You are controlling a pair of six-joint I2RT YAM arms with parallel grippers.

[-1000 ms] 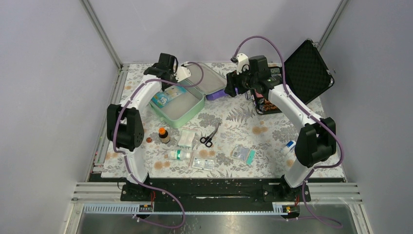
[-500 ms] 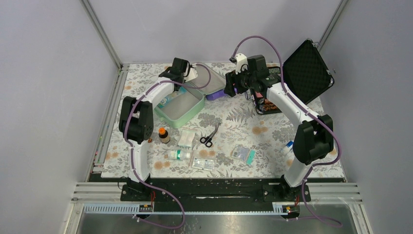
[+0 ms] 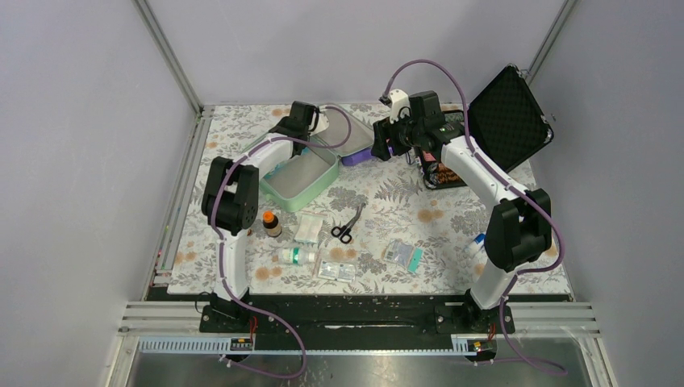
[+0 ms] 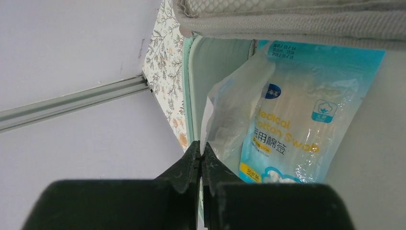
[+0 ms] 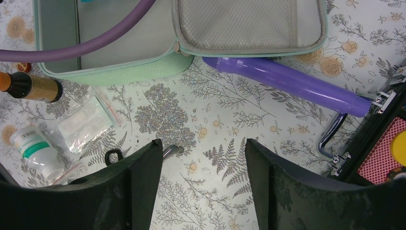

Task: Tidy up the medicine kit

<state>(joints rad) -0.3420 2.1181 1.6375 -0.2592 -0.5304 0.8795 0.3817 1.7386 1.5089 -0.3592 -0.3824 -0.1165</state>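
Observation:
The mint-green medicine kit (image 3: 310, 190) lies open at the back left, with its grey mesh lid (image 3: 355, 133) folded back. It also shows in the right wrist view (image 5: 129, 72). A blue cotton swab bag (image 4: 287, 129) lies inside the kit against its wall. My left gripper (image 4: 201, 146) is shut, with the bag's clear top edge pinched at its tips. In the top view its wrist hangs over the kit's back part. My right gripper (image 5: 203, 148) is open and empty above the cloth, right of the kit (image 3: 379, 149).
A purple tube (image 5: 287, 81) lies beside the lid. On the cloth in front are scissors (image 3: 347, 226), a brown bottle (image 3: 272, 223), a white bottle (image 3: 296, 255), a gauze pack (image 3: 308, 230) and flat packets (image 3: 403, 254). A black foam-lined case (image 3: 504, 117) stands open at the back right.
My left arm has turned and sunk a little over the kit's back part, still shut. The right arm has hardly moved.

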